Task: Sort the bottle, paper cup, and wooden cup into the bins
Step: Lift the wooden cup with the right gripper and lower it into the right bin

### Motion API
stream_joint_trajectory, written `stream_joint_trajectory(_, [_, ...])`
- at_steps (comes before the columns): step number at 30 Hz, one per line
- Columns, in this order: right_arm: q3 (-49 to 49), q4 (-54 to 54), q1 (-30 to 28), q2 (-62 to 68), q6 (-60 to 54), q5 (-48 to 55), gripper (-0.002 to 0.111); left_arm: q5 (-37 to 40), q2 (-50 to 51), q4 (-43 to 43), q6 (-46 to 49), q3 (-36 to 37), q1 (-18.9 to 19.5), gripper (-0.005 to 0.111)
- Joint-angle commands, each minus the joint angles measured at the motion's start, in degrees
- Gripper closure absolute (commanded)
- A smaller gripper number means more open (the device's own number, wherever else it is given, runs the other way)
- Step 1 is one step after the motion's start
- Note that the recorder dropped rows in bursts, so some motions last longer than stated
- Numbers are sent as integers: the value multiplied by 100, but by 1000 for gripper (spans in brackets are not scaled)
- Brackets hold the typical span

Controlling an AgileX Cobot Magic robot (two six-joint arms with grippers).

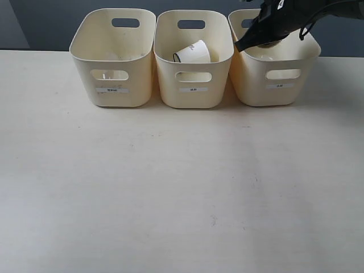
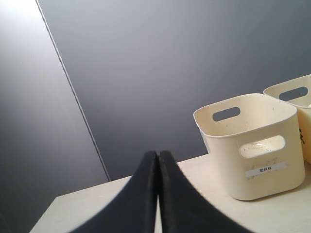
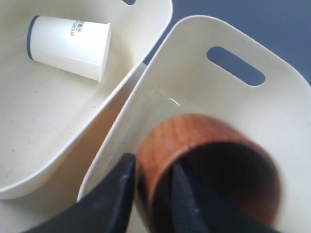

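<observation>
The wooden cup [image 3: 194, 141], reddish-brown and blurred, hangs inside the right bin [image 3: 194, 29]. My right gripper [image 3: 153, 165] straddles its wall, one finger outside and one inside, with thin gaps on both sides. From the exterior, the right gripper [image 1: 243, 45] dips over the right bin [image 1: 296, 85] and a sliver of the wooden cup [image 1: 272, 42] shows beneath it. The paper cup [image 1: 193, 52] lies on its side in the middle bin [image 1: 165, 68]. A clear shape, likely the bottle [image 2: 260, 145], shows through the left bin's [image 2: 233, 174] cut-out. My left gripper [image 2: 158, 154] is shut and empty.
The three cream bins stand side by side along the table's [image 1: 170, 187] far edge, against a dark wall. The left bin [image 1: 79, 57] sits apart from my left gripper, which points past it toward the wall.
</observation>
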Motion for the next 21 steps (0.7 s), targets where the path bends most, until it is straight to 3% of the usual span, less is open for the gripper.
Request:
stream_joint_trajectory(1, [-11,-52,-24,-21,124,-43,57,-14,-13,2,-13,10,-8,107])
stream_joint_trajectory(21, [-11,-52,-24,-35,258,-16,60,-14,-13,2,-13,10,-8,107])
